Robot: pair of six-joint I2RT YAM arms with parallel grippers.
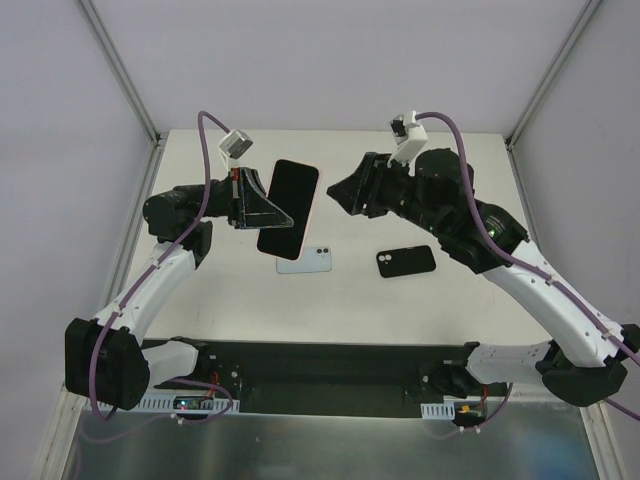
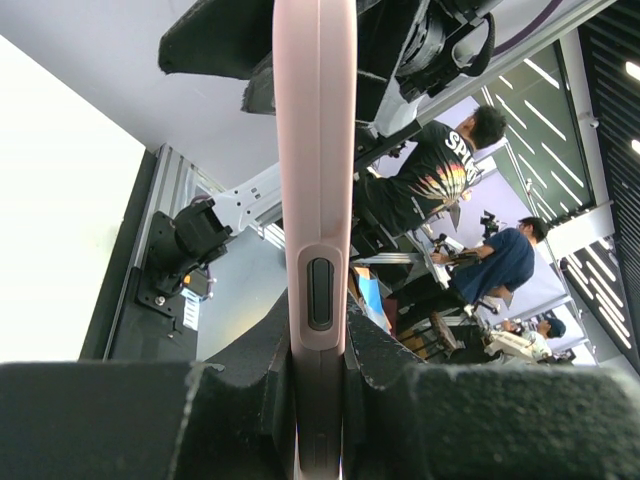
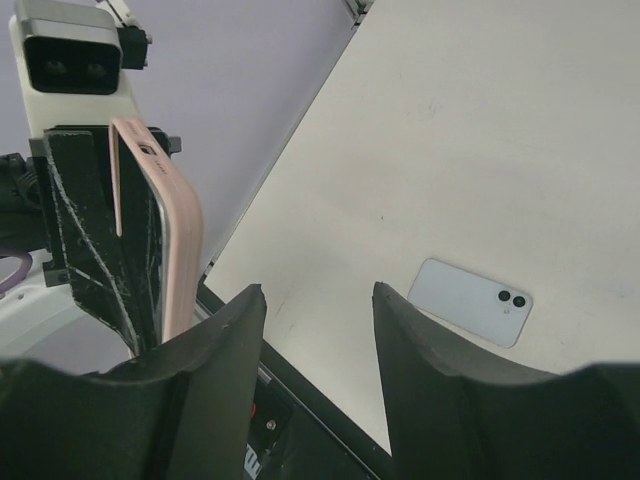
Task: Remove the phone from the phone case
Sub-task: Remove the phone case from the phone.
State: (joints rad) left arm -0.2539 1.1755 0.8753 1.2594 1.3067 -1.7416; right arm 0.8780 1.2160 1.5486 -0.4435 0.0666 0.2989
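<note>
1. Clamping the pink case (image 2: 315,150) with the phone (image 1: 290,200) inside, the left gripper (image 1: 268,208) holds it raised over the table (image 1: 470,141), centre-left.
2. Right gripper (image 1: 343,193): fingers apart, empty, near the case's right edge, not touching.
3. White phone (image 1: 305,260) and black phone (image 1: 406,262) lie flat on the table, nearer.

You're in a robotics lab: white-walled bench (image 1: 350,300), aluminium framing (image 1: 120,70), people (image 2: 430,180) at workstations behind (under strip lights (image 2: 545,65)).
</note>
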